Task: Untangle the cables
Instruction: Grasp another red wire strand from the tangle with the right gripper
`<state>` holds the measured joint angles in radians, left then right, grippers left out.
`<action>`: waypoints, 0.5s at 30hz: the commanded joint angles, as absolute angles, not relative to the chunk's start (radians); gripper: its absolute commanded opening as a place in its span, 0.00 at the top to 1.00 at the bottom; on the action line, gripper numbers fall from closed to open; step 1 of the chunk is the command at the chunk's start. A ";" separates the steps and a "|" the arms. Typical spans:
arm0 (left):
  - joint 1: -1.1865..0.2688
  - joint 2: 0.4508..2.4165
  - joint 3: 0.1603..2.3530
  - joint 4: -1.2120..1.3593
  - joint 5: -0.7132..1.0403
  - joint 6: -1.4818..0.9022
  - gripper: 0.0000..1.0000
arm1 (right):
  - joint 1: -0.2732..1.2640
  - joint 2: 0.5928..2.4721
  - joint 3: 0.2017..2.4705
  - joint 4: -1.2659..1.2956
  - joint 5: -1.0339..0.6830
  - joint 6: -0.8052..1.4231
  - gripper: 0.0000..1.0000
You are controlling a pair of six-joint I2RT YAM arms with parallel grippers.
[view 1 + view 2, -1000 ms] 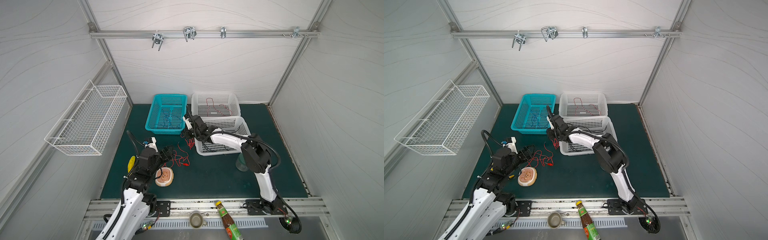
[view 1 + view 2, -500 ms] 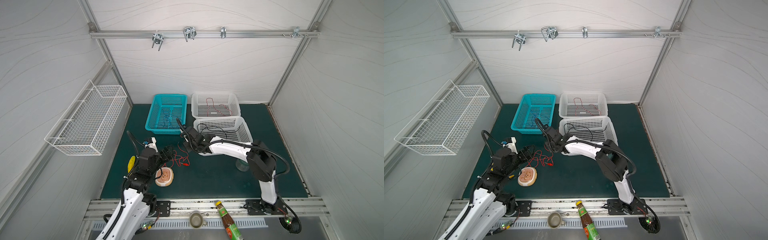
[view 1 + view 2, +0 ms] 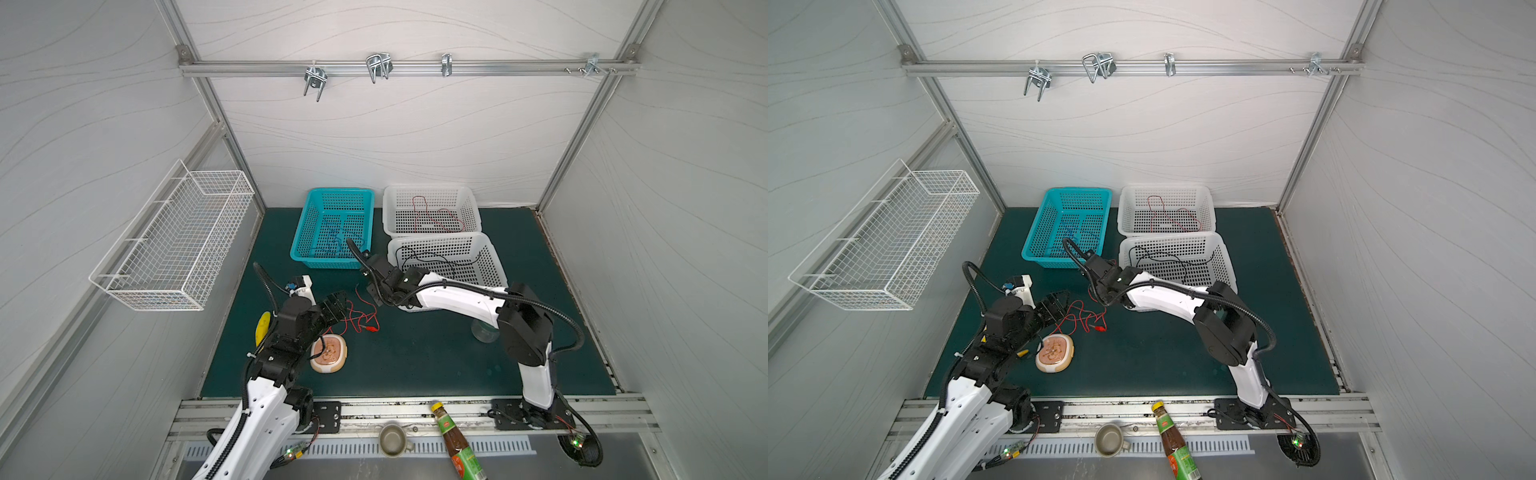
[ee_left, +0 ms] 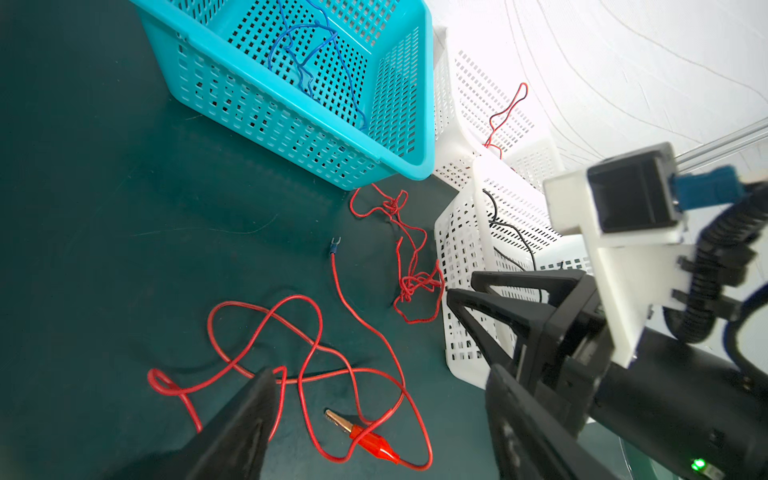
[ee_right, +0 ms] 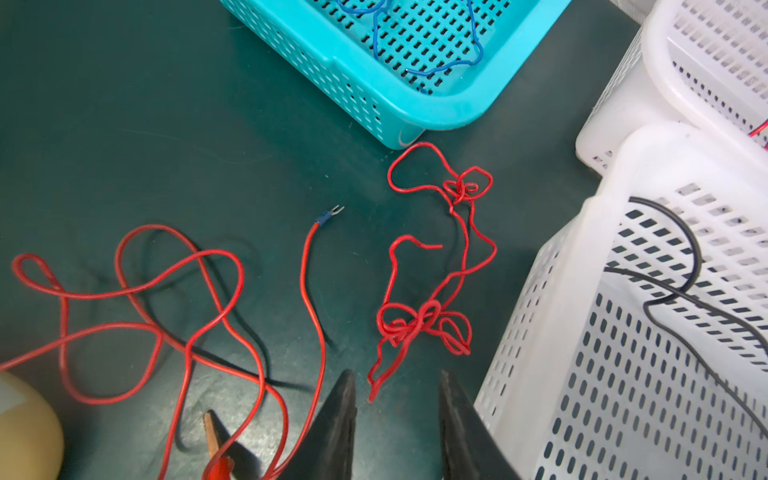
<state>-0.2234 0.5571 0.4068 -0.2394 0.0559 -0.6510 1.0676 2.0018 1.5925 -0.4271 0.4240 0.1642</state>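
Two red cables lie on the green mat. The thicker one (image 4: 316, 332) loops about, with a red alligator clip (image 4: 370, 440) at one end and a blue fork end (image 5: 328, 214) at the other. My left gripper (image 4: 380, 374) stands wide open over its loops and clip, holding nothing. A thin knotted red wire (image 5: 419, 320) lies beside the front white basket (image 3: 494, 257). My right gripper (image 5: 397, 376) is open just in front of it, the wire's loose end lying in the gap near one finger. In both top views the grippers (image 3: 336, 301) (image 3: 376, 297) face each other across the cables (image 3: 1084, 318).
A blue cable (image 4: 307, 58) lies in the teal basket (image 3: 299, 245), a black one (image 3: 432, 257) in the front white basket, a red one (image 3: 436, 220) in the back white basket (image 3: 432, 191). A tan dish (image 3: 328, 353), a banana (image 3: 262, 326) and a glass (image 3: 482, 332) sit on the mat.
My right gripper has swung from beside the baskets toward the front and left, down to the thin red wire on the mat. The left arm has not moved.
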 commanded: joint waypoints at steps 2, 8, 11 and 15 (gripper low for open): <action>-0.221 0.538 0.408 -0.216 0.046 -0.658 0.20 | 1.077 2.051 1.629 -0.494 0.449 0.153 0.65; -0.221 0.540 0.407 -0.215 0.044 -0.657 0.20 | 1.085 2.092 1.677 -0.548 0.462 0.151 0.66; -0.221 0.543 0.405 -0.209 0.044 -0.657 0.20 | 1.084 2.103 1.680 -0.557 0.466 0.156 0.66; -0.221 0.549 0.404 -0.200 0.048 -0.658 0.20 | 1.084 2.115 1.681 -0.544 0.458 0.159 0.66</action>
